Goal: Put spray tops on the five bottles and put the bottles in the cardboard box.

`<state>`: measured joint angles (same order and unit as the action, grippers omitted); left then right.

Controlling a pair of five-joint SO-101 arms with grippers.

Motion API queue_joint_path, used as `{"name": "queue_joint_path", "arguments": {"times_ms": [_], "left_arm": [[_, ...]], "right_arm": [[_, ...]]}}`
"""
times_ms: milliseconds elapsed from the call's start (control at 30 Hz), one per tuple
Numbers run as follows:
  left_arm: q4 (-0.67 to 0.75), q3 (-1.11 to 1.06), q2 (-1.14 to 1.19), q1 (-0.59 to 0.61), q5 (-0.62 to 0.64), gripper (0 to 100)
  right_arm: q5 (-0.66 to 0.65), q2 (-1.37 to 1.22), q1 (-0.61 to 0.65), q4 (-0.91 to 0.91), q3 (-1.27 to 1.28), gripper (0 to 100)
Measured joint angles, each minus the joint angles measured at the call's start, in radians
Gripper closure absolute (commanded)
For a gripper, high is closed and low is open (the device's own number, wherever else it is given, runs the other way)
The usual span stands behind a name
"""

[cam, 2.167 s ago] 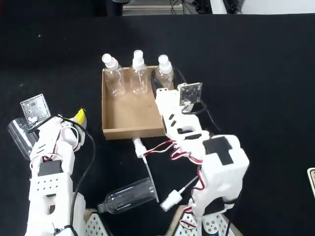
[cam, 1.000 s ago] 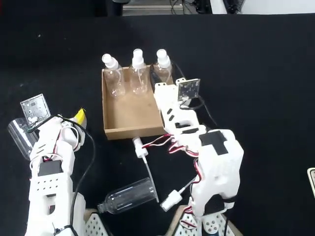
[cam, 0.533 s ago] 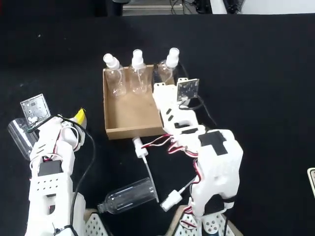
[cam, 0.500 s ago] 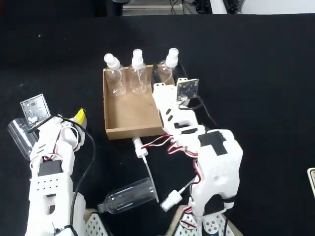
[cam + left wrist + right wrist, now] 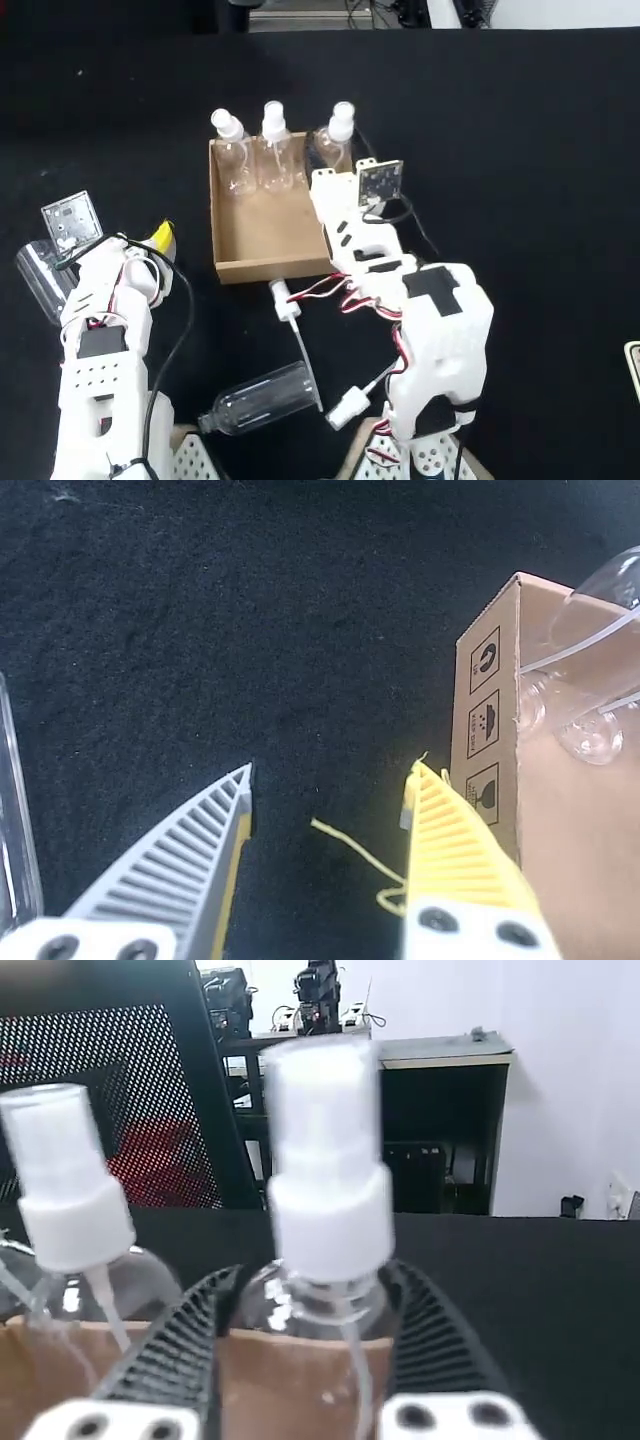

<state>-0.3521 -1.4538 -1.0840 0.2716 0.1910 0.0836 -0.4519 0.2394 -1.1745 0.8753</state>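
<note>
The cardboard box (image 5: 222,240) lies open on the black table. Three clear bottles with white spray tops stand along its far wall: one at the left (image 5: 230,150), one in the middle (image 5: 274,145) and one at the right (image 5: 336,138). My right gripper (image 5: 312,1274) is shut on the right bottle (image 5: 325,1210), its fingers (image 5: 170,1350) hugging the shoulders. A capless bottle (image 5: 262,397) lies near the arm bases, with two loose spray tops (image 5: 284,298) (image 5: 349,408) close by. My left gripper (image 5: 330,772) hangs open over bare table beside the box's corner (image 5: 490,720).
Another clear bottle (image 5: 38,283) lies left of the left arm, seen too at the edge of its wrist view (image 5: 10,830). A yellow thread (image 5: 355,855) hangs between the left fingers. The box floor in front of the bottles is bare.
The right gripper pushed forward with its bottle, which tipped right, then swung back left toward the others. The box slid slightly and the middle bottle shifted left. The left arm kept still.
</note>
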Motion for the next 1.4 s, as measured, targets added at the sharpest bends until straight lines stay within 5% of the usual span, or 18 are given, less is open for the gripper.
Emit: {"name": "queue_joint_path", "arguments": {"times_ms": [700,933,1400], "left_arm": [[0.000,0.000,0.000,0.005,0.000,77],[0.000,0.000,0.000,0.005,0.000,77],[0.000,0.000,0.000,0.005,0.000,77]], "right_arm": [[-0.095,0.000,0.003,-0.008,0.000,98.8],[-0.249,0.015,0.006,-0.009,0.029,98.8],[-0.258,0.017,0.006,0.000,0.034,98.5]]}}
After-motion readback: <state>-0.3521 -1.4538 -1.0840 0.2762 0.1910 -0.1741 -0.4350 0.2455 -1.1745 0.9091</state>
